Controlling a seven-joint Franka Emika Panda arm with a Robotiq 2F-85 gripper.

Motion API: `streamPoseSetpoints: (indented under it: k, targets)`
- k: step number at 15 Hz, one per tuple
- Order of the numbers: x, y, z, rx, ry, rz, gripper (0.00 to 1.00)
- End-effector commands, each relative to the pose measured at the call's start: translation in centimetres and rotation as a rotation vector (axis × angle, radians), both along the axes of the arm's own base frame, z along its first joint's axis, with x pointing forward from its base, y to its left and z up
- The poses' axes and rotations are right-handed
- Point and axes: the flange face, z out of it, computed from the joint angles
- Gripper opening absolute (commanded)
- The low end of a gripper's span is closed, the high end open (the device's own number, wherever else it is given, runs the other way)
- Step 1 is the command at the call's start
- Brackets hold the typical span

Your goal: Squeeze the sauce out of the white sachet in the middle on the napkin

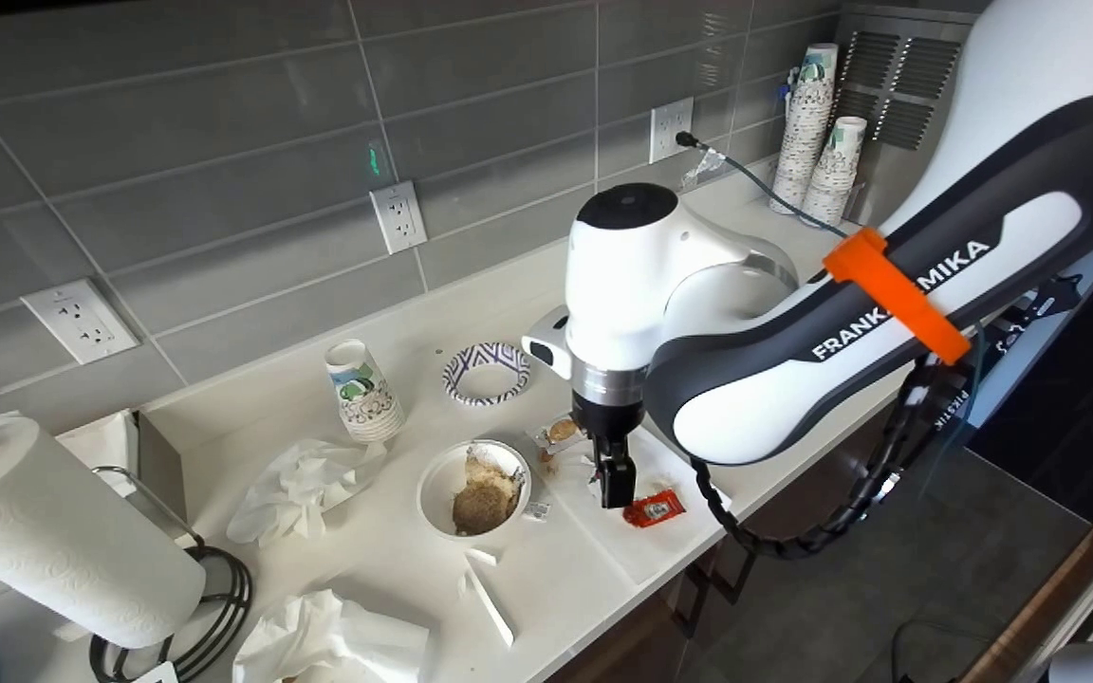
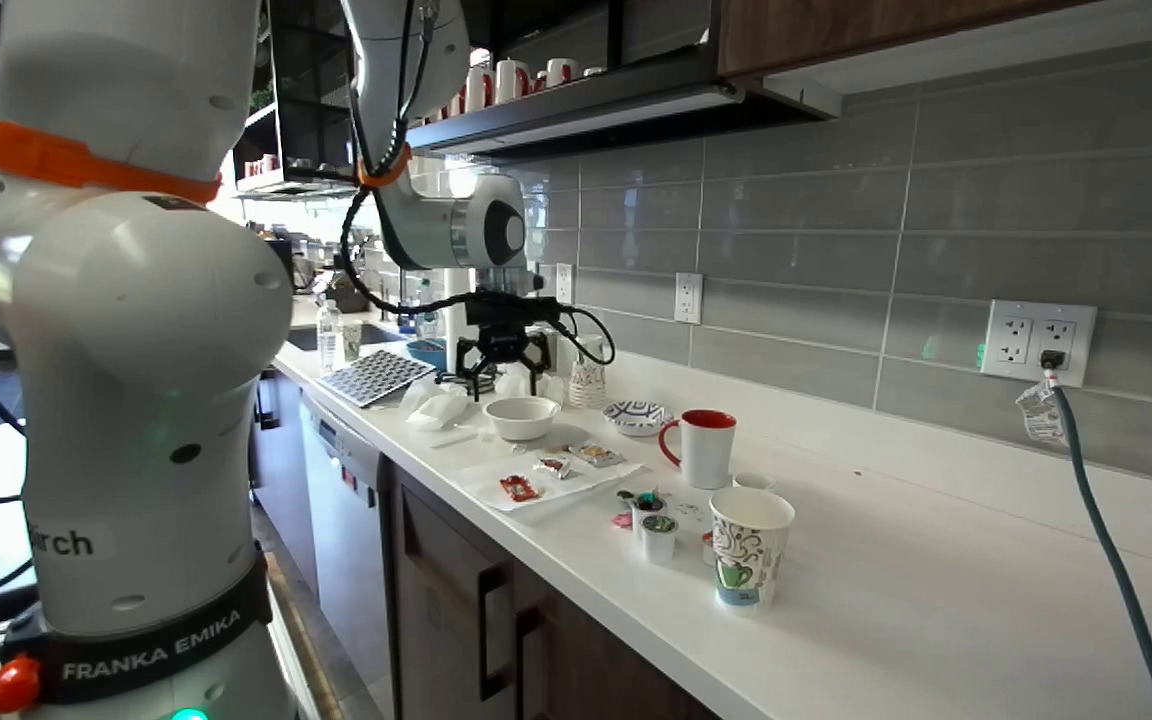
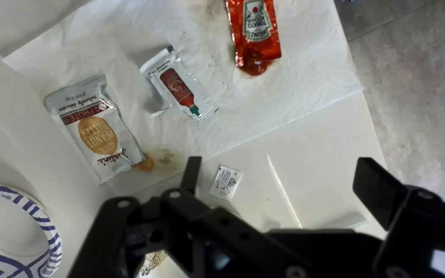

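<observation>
The white sachet (image 3: 178, 88), with a red bottle print, lies flat on the white napkin (image 3: 303, 81) in the wrist view, between the red ketchup packet (image 3: 255, 27) and the brownish peanut butter packet (image 3: 95, 127). One of its corners looks bent or torn. In an exterior view, the sachet (image 2: 554, 467) lies on the napkin (image 2: 481, 487). In an exterior view, my gripper (image 1: 617, 495) mostly hides it. My gripper (image 3: 278, 164) is open and empty above the counter, its fingers wide apart, beside the napkin's edge in the wrist view. It is apart from the sachet.
A small salt packet (image 3: 226, 182) lies just off the napkin. A white bowl (image 1: 435, 482) with brown contents stands close by. A patterned paper bowl (image 1: 456, 379), stacked cups (image 1: 363, 394), crumpled tissues (image 1: 305, 489), a mug (image 2: 708, 452) and a paper cup (image 2: 748, 550) stand around.
</observation>
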Motion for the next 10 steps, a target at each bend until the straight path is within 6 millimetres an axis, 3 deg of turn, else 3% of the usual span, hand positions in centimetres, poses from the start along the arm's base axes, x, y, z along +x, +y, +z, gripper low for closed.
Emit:
streamPoseSetpoints:
  k: [1,3,4,5,10]
  targets:
    - [0.8,-0.4,-1.4,-0.005,-0.029,0.040,1.00]
    - [1.2,-0.9,-2.2,0.002,-0.028,0.046,1.00]
    - [1.3,-1.1,-2.6,0.006,-0.026,0.055,0.83]
    - [1.5,-1.4,-3.0,0.014,-0.024,0.056,0.73]
    - [2.4,-2.5,-4.4,0.014,-0.030,0.072,0.35]
